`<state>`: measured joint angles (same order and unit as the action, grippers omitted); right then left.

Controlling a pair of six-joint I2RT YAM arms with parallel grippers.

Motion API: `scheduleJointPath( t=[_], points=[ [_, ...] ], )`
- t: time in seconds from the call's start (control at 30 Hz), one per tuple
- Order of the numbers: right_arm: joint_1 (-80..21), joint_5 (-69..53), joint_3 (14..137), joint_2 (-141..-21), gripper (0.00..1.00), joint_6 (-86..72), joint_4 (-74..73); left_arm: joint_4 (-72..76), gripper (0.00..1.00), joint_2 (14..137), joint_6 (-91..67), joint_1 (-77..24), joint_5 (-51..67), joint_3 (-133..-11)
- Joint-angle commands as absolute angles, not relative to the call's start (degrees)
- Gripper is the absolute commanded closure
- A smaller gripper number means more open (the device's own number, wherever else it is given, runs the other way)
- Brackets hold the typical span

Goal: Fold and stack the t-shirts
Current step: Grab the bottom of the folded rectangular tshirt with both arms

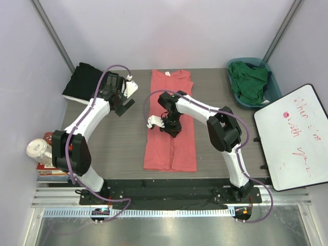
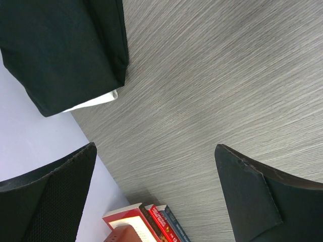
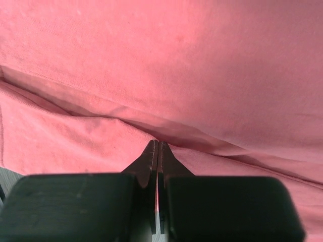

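**Right gripper pinching the coral-pink shirt**

The right gripper (image 3: 158, 147) is clamping, jaws together, on a raised fold of the coral-pink t-shirt (image 1: 171, 148), which is lying lengthwise mid-table. The left gripper (image 2: 154, 151) is hovering with its jaws wide apart beside the folded black t-shirt (image 1: 82, 82). The dark green t-shirt (image 1: 249, 82) is sitting in the teal basket (image 1: 274, 91). Red handwriting on the whiteboard (image 1: 292, 138) is showing, but it is only partly legible.

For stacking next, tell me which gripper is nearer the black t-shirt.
Left. The left gripper sits open just beside the black t-shirt; the right gripper is farther off, shut on the coral-pink t-shirt mid-table.
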<state>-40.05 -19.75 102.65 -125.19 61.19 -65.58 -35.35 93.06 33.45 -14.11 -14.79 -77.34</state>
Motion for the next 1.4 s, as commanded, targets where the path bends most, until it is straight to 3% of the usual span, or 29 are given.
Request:
scheduleJointPath(
  t=[0.0, 0.2, 0.23, 0.27, 0.53, 0.6, 0.73, 1.0, 1.03, 1.13, 1.2, 1.33, 1.37],
  points=[
    [-41.5, -21.6, 104.9, -122.3, 0.99, 61.5, -67.3, -33.0, 0.0, 93.3, 33.5, -13.8, -14.2, -79.5],
    [-42.0, -20.7, 105.1, -123.1, 0.97, 61.6, -68.3, -33.0, 0.0, 93.3, 33.8, -13.8, -14.5, -79.5],
    [-42.0, -19.9, 104.9, -123.1, 0.88, 61.7, -68.3, -33.0, 0.0, 93.3, 33.8, -13.9, -14.5, -79.5],
    [-42.0, -19.5, 104.9, -123.0, 0.72, 61.4, -67.9, -33.0, 0.0, 93.2, 34.0, -13.8, -14.5, -79.5],
    [-42.3, -22.8, 102.4, -114.9, 0.55, 62.1, -68.5, -33.5, 0.0, 91.6, 36.2, -13.8, -13.0, -77.7],
    [-43.1, -21.9, 99.5, -113.6, 0.55, 63.2, -69.0, -33.5, 0.0, 91.8, 36.3, -13.8, -13.1, -77.7],
    [-43.9, -21.4, 97.8, -115.0, 0.99, 61.6, -68.8, -33.4, 0.0, 92.6, 35.5, -13.8, -12.5, -78.8],
    [-44.0, -20.4, 92.5, -114.6, 0.98, 58.0, -66.5, -37.1, 0.0, 92.9, 37.3, -13.8, -3.9, -80.1],
    [-44.1, -18.0, 90.7, -111.7, 0.85, 55.7, -65.0, -37.2, 0.0, 91.2, 39.3, -13.9, -2.2, -77.7],
    [-44.3, -14.3, 83.0, -105.1, 0.66, 54.1, -60.8, -36.9, 0.0, 86.6, 41.9, -14.1, 5.6, -71.5],
    [-44.2, -11.1, 75.5, -101.4, 0.6, 53.6, -57.7, -37.3, 0.0, 83.7, 44.6, -14.8, 10.7, -68.1],
    [-44.2, -9.1, 63.4, -88.8, 0.34, 56.1, -49.3, -37.8, 0.0, 76.4, 53.2, -19.5, 15.4, -56.7],
    [-44.2, -9.0, 61.5, -84.4, 0.32, 56.3, -45.7, -37.9, 0.0, 73.8, 55.1, -20.7, 15.6, -55.2]
  ],
)
